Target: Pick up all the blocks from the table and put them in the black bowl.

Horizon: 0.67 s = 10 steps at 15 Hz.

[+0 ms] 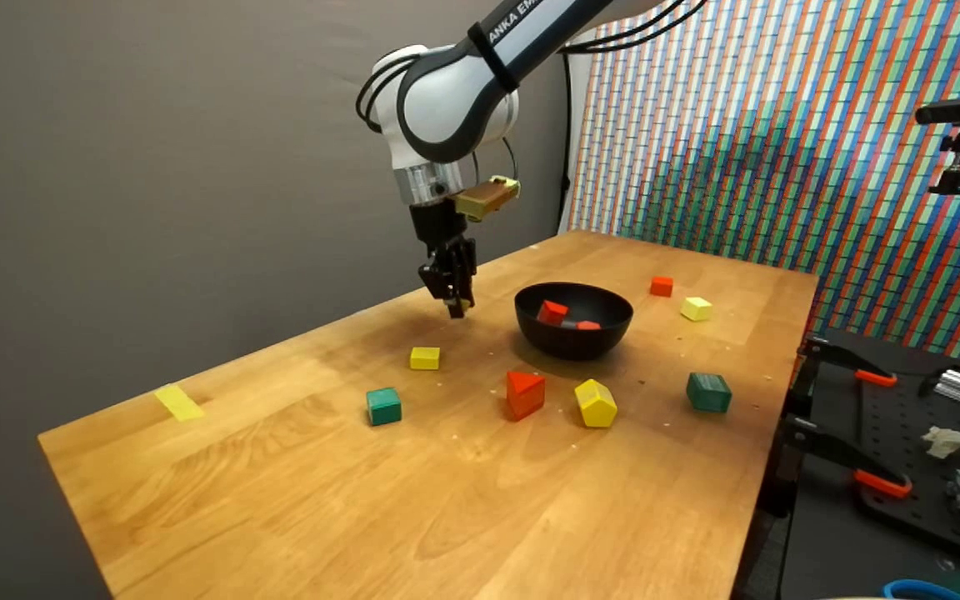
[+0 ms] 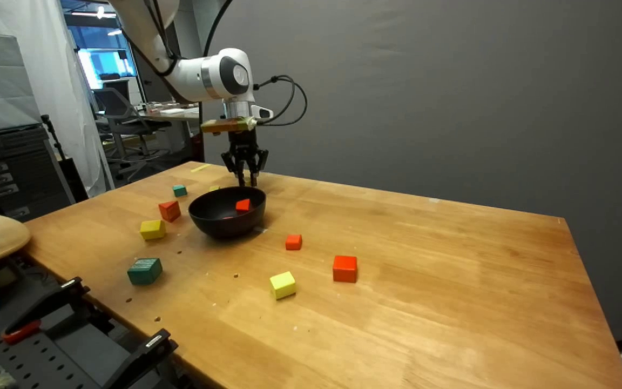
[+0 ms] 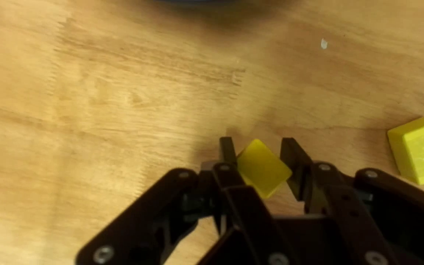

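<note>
My gripper (image 1: pixel 457 308) (image 2: pixel 247 182) (image 3: pixel 258 142) is shut on a yellow block (image 3: pixel 264 169), held cornerwise between the fingertips, low behind the black bowl (image 1: pixel 572 343) (image 2: pixel 227 229). Red blocks (image 1: pixel 552 312) (image 2: pixel 242 205) lie in the bowl. On the table (image 1: pixel 347 508) are a second yellow block (image 1: pixel 424 359) (image 3: pixel 423 151), a green block (image 1: pixel 384 407), a red triangular block (image 1: pixel 525 395), a yellow pentagonal block (image 1: pixel 596 404) and a dark green block (image 1: pixel 708 392). A pale yellow block (image 2: pixel 283 285) and two red blocks (image 2: pixel 345 269) (image 2: pixel 293 242) lie on the bowl's other side.
A strip of yellow tape (image 1: pixel 179 402) is stuck near the table's edge. A grey wall (image 1: pixel 197 167) stands close behind the arm. Clamps (image 1: pixel 847 458) and a black side bench (image 1: pixel 830 533) adjoin one table edge. A round wooden board (image 2: pixel 3 237) sits beside the table.
</note>
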### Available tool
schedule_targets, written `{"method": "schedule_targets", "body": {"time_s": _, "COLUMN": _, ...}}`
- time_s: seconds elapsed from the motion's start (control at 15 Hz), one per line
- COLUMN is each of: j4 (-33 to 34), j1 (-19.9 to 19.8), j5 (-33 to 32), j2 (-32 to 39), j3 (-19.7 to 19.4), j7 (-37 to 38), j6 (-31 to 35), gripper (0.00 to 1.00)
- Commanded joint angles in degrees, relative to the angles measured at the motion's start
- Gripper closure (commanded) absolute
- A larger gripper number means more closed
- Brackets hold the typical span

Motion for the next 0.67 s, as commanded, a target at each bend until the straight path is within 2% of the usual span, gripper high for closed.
{"method": "schedule_targets", "body": {"time_s": 0.0, "j4": -11.7, "j1": -1.1, "j5": -0.4, "j2": -12.6, "j3": -0.4, "j7": 0.0, "j6": -3.3, "gripper": 0.86}}
{"method": "schedule_targets", "body": {"time_s": 0.07, "j4": -14.6, "j1": -1.3, "j5": -0.4, "j2": -15.5, "j3": -1.1, "j7": 2.2, "j6": -3.2, "gripper": 0.86}}
{"method": "schedule_targets", "body": {"time_s": 0.33, "j4": -25.6, "j1": -6.1, "j5": 5.0, "j2": -24.7, "j3": 0.0, "j7": 1.1, "j6": -4.7, "gripper": 0.86}}
{"method": "schedule_targets", "body": {"time_s": 0.6, "j4": -34.3, "j1": -8.8, "j5": 9.4, "j2": -28.3, "j3": -0.2, "j7": 1.4, "j6": -2.2, "gripper": 0.85}}
